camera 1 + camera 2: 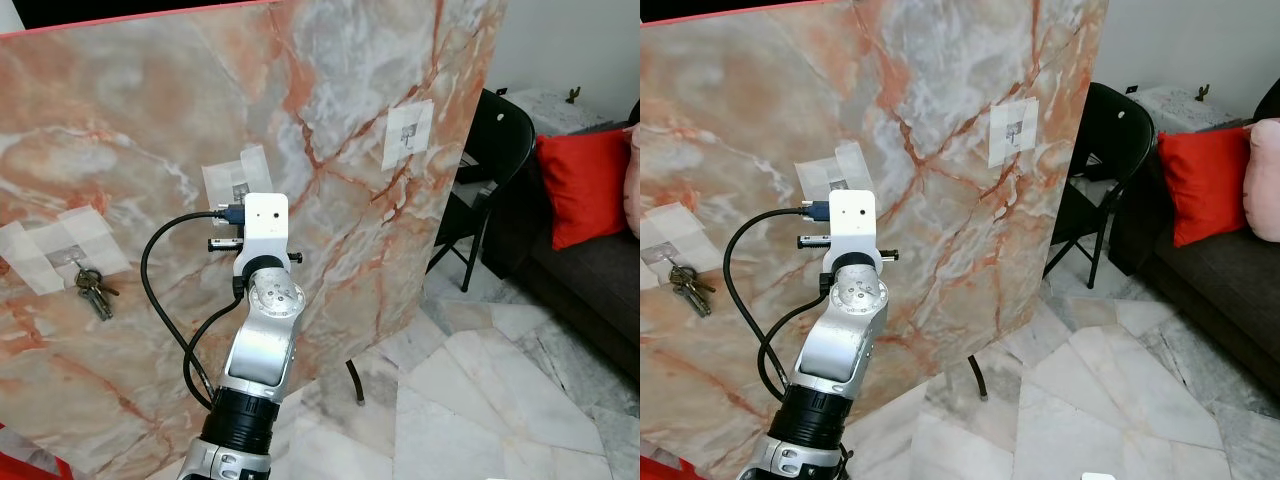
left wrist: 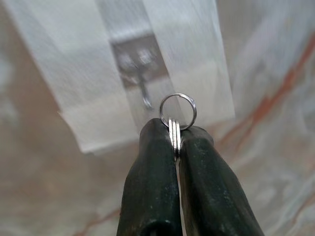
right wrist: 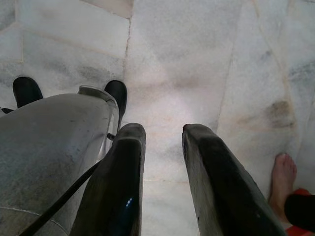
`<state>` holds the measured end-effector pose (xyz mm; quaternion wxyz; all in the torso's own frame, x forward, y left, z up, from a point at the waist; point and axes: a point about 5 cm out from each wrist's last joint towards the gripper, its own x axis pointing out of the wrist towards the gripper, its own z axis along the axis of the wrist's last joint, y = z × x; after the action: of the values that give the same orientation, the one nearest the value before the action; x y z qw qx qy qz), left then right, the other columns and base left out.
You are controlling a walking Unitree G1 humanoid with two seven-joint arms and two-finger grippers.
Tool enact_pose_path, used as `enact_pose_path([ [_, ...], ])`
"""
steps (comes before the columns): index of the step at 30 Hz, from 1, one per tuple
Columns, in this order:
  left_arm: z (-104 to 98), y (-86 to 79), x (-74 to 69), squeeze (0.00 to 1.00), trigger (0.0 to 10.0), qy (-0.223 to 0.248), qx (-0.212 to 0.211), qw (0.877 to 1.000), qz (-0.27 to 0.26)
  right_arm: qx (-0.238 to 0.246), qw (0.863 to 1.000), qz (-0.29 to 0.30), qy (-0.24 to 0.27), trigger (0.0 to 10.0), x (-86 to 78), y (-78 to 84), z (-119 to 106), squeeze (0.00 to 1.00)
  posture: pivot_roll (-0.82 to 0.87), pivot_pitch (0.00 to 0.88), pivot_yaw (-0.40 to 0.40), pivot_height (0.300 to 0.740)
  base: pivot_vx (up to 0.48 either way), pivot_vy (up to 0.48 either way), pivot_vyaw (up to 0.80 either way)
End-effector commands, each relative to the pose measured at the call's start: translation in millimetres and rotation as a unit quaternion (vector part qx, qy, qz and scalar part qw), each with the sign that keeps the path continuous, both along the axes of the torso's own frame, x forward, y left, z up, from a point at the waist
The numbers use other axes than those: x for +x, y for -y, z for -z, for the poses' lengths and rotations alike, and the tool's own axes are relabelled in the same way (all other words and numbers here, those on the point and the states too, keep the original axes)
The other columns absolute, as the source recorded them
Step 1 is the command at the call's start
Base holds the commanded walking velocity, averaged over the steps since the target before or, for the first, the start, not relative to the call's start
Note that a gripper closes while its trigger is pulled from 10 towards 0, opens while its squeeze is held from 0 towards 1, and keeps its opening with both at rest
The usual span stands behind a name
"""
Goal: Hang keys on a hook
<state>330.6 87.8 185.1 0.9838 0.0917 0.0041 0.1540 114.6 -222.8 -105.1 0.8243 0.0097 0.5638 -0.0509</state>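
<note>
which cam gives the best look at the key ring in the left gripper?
Left wrist view: the key ring stands clear above the fingers of the left gripper, shut on it, close to the middle hook. In both eye views the left wrist blocks the ring.

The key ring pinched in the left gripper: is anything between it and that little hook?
No. In the left wrist view the key ring sits just beside the hook tip, with only taped marble board behind.
</note>
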Motion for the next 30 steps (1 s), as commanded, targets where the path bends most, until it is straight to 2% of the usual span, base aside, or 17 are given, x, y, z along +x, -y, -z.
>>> enact_pose_path([
  [1,-1,1.6,2.3,0.00,10.0,-0.009,0.013,1.000,-0.002,0.001,1.000,0.007,-0.001,10.0,0.5,-0.3,0,0.00,0.11,0.000,-0.028,0.740,0.000,0.000,0.00],
  [11,-1,-6.3,2.3,0.00,10.0,-0.013,-0.008,1.000,-0.022,0.001,1.000,0.010,-0.003,10.0,-0.4,-1.2,0,0.00,0.11,0.000,-0.021,0.740,0.000,0.000,0.00],
  [16,0,-10.5,-3.0,0.00,10.0,-0.010,-0.004,1.000,-0.024,0.002,1.000,0.011,-0.003,10.0,-0.7,-1.2,1,0.00,0.11,0.000,-0.023,0.740,0.000,0.000,0.00],
  [23,17,-28.8,-20.9,0.00,10.0,-0.018,0.005,0.999,-0.032,0.001,1.000,0.010,-0.002,10.0,-0.6,-0.4,0,0.00,0.12,0.000,-0.034,0.740,0.000,0.000,0.00],
  [30,15,-30.9,-26.1,0.00,10.0,-0.011,0.008,0.999,-0.036,0.000,1.000,-0.002,0.001,10.0,1.0,0.2,0,0.00,0.13,0.000,-0.041,0.740,0.000,0.000,0.00],
])
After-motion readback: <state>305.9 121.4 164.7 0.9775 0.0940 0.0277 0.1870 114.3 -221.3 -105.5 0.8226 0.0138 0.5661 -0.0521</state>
